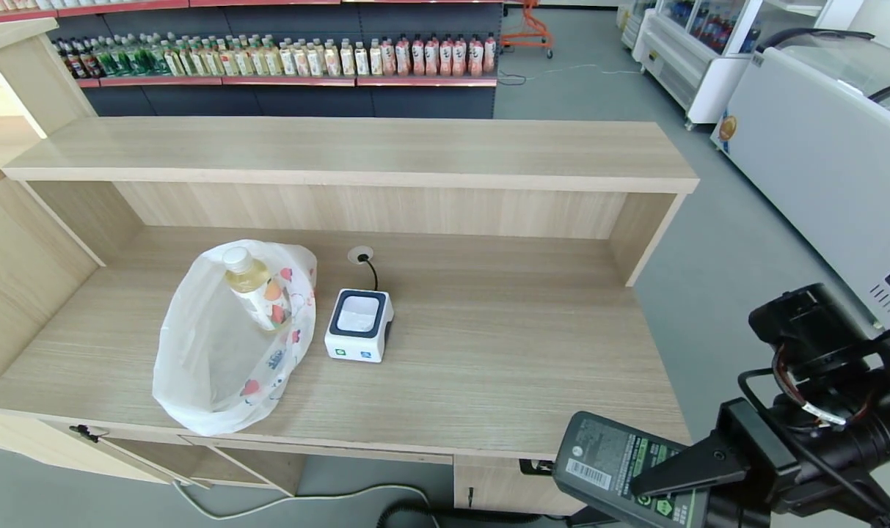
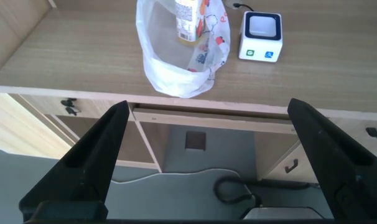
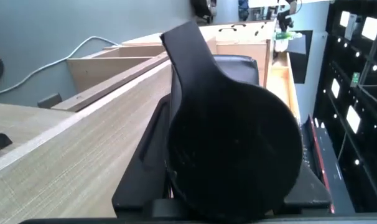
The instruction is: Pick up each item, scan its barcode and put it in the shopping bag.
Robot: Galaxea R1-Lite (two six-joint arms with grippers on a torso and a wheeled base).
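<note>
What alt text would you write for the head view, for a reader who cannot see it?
The right gripper holds a dark packet with a barcode label, just off the near edge of a wooden counter. On the counter, a white shopping bag holds a bottle; a small scanner stands beside it.

The right claw (image 1: 665,493) was matte black, its visible finger (image 1: 690,463) a flat wedge with one small round screw hole near the wide end. Behind that claw sat a boxy black wrist block (image 1: 756,458) and a rounded black housing (image 1: 804,319), ringed by thin black cables (image 1: 740,381) (one bundle (image 1: 808,409) showed red and white strands under a pale wrap). The left claw (image 2: 208,107) had two plain black fingers (image 2: 92,165), broad at the base and tapering to blunt tips.
</note>
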